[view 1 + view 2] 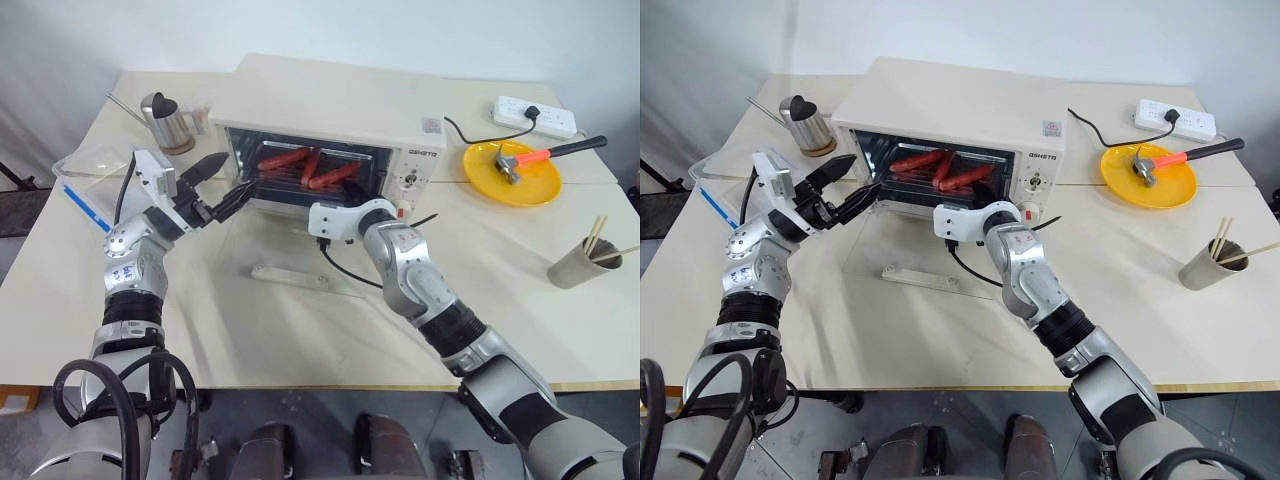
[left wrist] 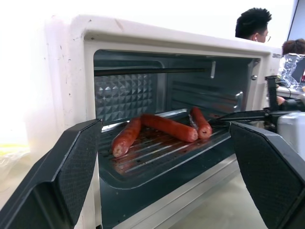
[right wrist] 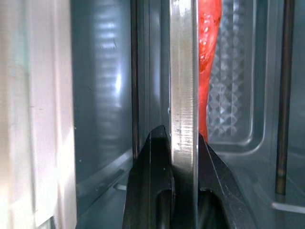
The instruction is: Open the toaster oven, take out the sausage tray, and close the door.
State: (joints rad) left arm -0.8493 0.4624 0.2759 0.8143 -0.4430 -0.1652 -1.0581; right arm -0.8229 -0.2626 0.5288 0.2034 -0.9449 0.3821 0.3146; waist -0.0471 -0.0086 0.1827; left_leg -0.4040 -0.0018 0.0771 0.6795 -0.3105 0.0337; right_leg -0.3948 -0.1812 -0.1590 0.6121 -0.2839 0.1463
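The toaster oven (image 1: pixel 330 130) stands on the counter (image 1: pixel 300 330) with its door (image 1: pixel 290 255) folded down flat in front of the opening, handle (image 1: pixel 290 274) at the near edge. The sausage tray (image 2: pixel 167 157) sits inside the oven cavity, holding three sausages (image 2: pixel 162 129).

The right gripper (image 3: pixel 183 138) reaches into the oven opening at the right side. Its fingers (image 3: pixel 157 162) are clamped on the tray's front rim, one on each side of the metal edge.

The left gripper (image 1: pixel 222 185) hangs in front of the opening's left side, apart from the tray. Its fingers (image 2: pixel 71 162) are spread wide and hold nothing.

A yellow plate (image 1: pixel 512 172) carrying a hammer (image 1: pixel 540 155) lies to the oven's right. A metal pot (image 1: pixel 165 122) stands to its left.
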